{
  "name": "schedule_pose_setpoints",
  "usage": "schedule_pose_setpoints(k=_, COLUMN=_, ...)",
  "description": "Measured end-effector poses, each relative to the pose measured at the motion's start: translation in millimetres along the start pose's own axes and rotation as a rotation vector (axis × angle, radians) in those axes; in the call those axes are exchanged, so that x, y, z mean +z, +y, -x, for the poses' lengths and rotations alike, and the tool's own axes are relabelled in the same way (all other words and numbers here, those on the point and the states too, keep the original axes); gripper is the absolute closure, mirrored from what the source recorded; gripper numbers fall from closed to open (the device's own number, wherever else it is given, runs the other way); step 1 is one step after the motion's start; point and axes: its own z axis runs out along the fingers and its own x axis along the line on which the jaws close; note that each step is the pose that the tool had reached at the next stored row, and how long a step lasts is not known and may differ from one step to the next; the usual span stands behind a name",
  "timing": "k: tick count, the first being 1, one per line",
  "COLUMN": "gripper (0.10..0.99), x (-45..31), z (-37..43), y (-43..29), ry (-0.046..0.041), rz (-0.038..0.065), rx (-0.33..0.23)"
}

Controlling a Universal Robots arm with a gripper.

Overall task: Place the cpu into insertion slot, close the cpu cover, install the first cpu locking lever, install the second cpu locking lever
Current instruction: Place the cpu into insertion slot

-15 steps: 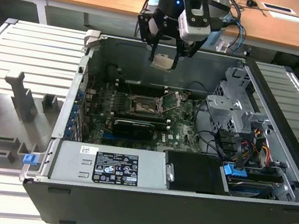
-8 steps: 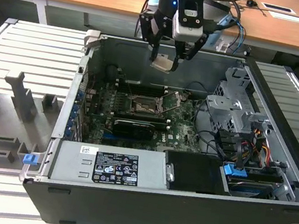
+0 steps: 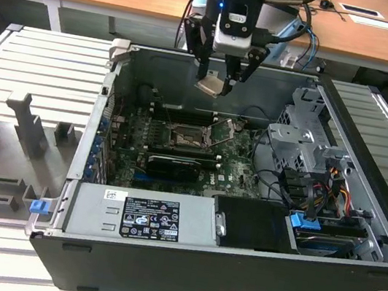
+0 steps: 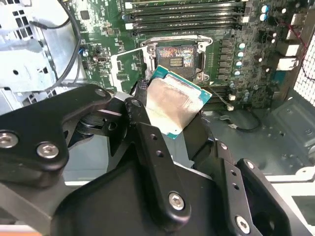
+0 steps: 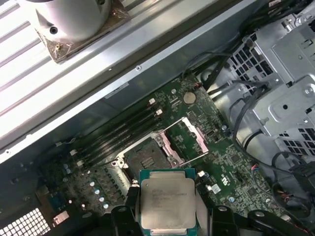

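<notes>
Hand (image 3: 218, 79) clamped on the cpu (image 4: 172, 103) by two opposite edges; held tilted in the air over the open case, well above the insertion slot (image 3: 182, 138). Treat as light, stiff, thin, probably fragile underneath. Grip edges only. Faint print on the metal face; white printed label (image 3: 149, 217) on the near power supply (image 3: 200, 220).

1 cpu (image 5: 166, 201) above 1 insertion slot (image 5: 145, 157); near the insertion slot, 1 cpu cover (image 5: 199, 136) and 1 coin battery (image 5: 188, 97); around it, 1 computer case (image 3: 159, 273).
</notes>
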Motion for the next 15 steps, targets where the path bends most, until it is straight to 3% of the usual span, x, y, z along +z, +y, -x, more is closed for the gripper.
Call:
schedule_pose_setpoints(k=5, gripper=0.549, x=0.6, z=0.0, y=0.0, ry=-0.0066, rz=0.0, rx=0.075)
schedule_pose_setpoints(k=12, gripper=0.549, x=1.9, z=0.0, y=-0.1, ry=-0.0193, rz=0.002, rx=0.222)
schedule_pose_setpoints(k=15, gripper=0.549, x=3.1, z=0.1, y=-0.2, ry=-0.0209, rz=0.002, rx=0.242)
